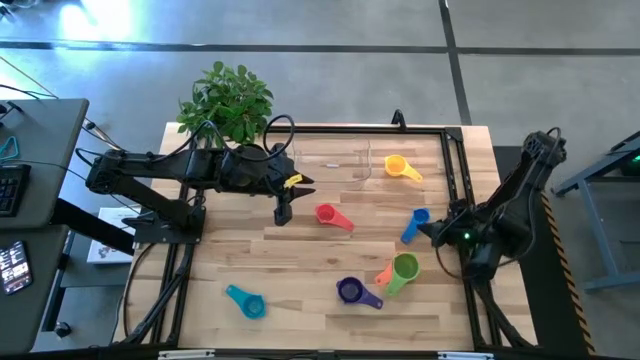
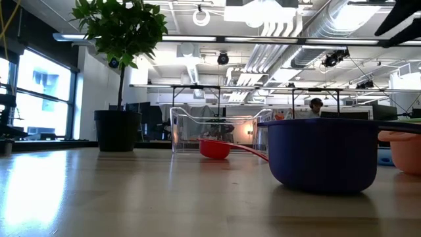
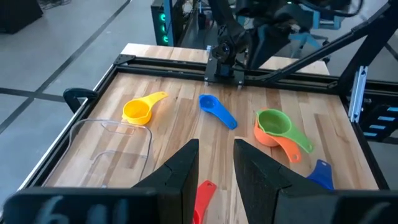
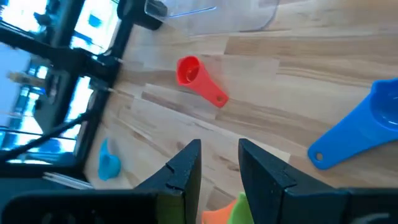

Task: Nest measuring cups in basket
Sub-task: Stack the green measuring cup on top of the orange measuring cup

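Seven measuring cups lie loose on the table: red [image 1: 333, 216], yellow [image 1: 402, 168], blue [image 1: 414, 224], purple [image 1: 357, 292], teal [image 1: 245, 301], and green [image 1: 404, 268] sitting inside orange [image 1: 385, 274]. The clear basket [image 1: 335, 160] stands at the far edge with no cup showing in it. My left gripper [image 1: 284, 212] is open, just left of the red cup, whose handle [image 3: 203, 198] shows between its fingers. My right gripper [image 1: 437, 232] is open beside the blue cup [image 4: 360, 134].
A potted plant [image 1: 228, 100] stands at the far left corner, its dark pot [image 2: 117, 130] left of the basket [image 2: 210, 128]. A black frame rail [image 1: 455, 170] runs along the right and far edges. Bare wood lies between the teal and purple cups.
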